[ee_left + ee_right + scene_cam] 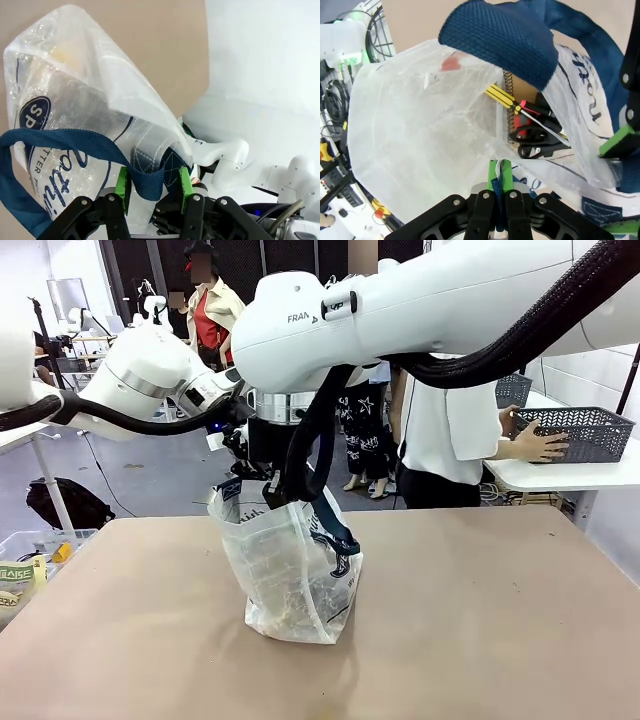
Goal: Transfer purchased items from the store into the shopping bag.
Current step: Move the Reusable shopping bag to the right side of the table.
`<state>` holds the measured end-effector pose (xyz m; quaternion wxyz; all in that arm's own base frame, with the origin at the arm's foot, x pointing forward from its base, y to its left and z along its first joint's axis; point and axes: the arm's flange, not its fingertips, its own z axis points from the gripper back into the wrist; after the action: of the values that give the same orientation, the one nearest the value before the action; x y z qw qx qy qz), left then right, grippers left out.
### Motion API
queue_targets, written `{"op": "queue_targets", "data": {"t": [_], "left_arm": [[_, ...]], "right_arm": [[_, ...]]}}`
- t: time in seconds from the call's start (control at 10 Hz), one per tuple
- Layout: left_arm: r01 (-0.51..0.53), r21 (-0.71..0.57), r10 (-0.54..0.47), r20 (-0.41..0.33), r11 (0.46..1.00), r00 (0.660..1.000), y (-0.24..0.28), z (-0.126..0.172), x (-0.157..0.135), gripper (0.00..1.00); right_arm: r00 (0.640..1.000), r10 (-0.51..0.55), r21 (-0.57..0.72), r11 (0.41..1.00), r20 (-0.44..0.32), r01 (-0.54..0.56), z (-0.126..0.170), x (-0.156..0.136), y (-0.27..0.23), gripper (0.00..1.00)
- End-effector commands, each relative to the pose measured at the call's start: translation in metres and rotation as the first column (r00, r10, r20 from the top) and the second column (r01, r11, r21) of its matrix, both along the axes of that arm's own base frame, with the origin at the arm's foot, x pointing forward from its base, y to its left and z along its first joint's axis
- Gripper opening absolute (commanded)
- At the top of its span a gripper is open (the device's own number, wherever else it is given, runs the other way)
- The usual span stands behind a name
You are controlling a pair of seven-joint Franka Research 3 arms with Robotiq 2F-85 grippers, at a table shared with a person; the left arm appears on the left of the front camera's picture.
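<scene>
Bag (290, 570) stands upright near the middle of my bench (480, 620), translucent whitish plastic, dark lettering on its side, navy strap hanging down its right face. Both of my arms meet over its mouth.

Left tool (152, 187): in the left wrist view I see the green pads (123, 184) on either side of a fold of navy strap (60, 142) and the bag's rim; pinching the bag at that strap, jaws part-way apart around the material. An oval logo and large dark letters show on the wall next to it.

Right tool (498, 181): pads pressed nearly together, with a thin edge of the bag's rim and blue strap clamped between them. Beyond it the bag's mouth gapes. Inside I can make out a yellow-and-black striped handle (500, 96), a coiled metal spring (508, 107), a red-and-black piece just beside them, and something dark below; I cannot tell what the dark thing is. A small red tag (451, 63) shows through the far wall.

Basket (580, 432), dark grey lattice, sits on a white side table (560, 476) at far right, well apart from the bag. A person's hand (538, 443) rests against its near end.
</scene>
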<state>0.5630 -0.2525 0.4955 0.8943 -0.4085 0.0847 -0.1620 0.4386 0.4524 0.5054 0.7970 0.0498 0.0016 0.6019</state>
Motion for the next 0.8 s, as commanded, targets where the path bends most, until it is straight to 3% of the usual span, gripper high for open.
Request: {"op": "queue_targets", "data": {"t": [0.0, 0.2, 0.7], "left_arm": [[0.026, 0.0, -0.026, 0.015, 1.0, 1.0, -0.0043, 0.0007, 0.0, 0.49], [0.035, -0.017, -0.035, 0.04, 0.999, 0.999, -0.0071, 0.0034, -0.0031, 0.49], [0.114, -0.151, -0.119, -0.029, 0.982, 0.992, -0.0042, -0.0056, 0.0024, 0.49]], "right_arm": [[0.999, 0.045, 0.0, 0.999, -0.002, -0.045, 0.0003, -0.0014, 0.0166, 0.0], [0.999, 0.05, -0.006, 0.999, 0.011, -0.05, 0.0006, -0.0028, 0.0223, 0.0], [0.998, 0.06, 0.01, 0.998, -0.004, -0.06, 0.0005, -0.0039, 0.0241, 0.0]]}}
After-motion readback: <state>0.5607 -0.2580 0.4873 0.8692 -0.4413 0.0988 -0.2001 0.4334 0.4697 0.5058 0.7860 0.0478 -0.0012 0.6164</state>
